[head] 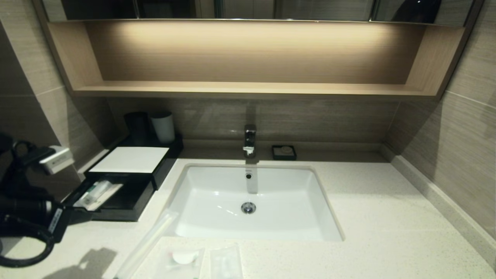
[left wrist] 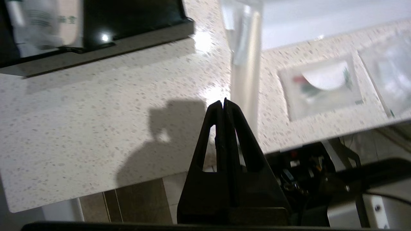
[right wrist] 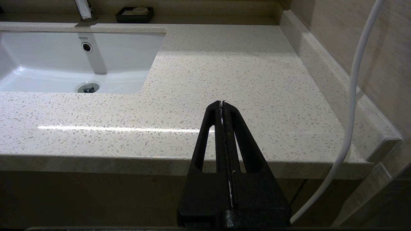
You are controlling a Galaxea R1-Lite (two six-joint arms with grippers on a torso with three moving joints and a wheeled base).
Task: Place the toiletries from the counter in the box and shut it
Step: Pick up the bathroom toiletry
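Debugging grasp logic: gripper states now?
Left gripper: closed, empty, above the counter.
Right gripper: closed, empty.

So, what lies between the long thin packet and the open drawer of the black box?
Only bare counter: the left wrist view shows nothing between the long packet and the drawer.

Left pincer (left wrist: 223,103) closed, empty, hovering low; right pincer (right wrist: 222,104) closed, empty, parked.
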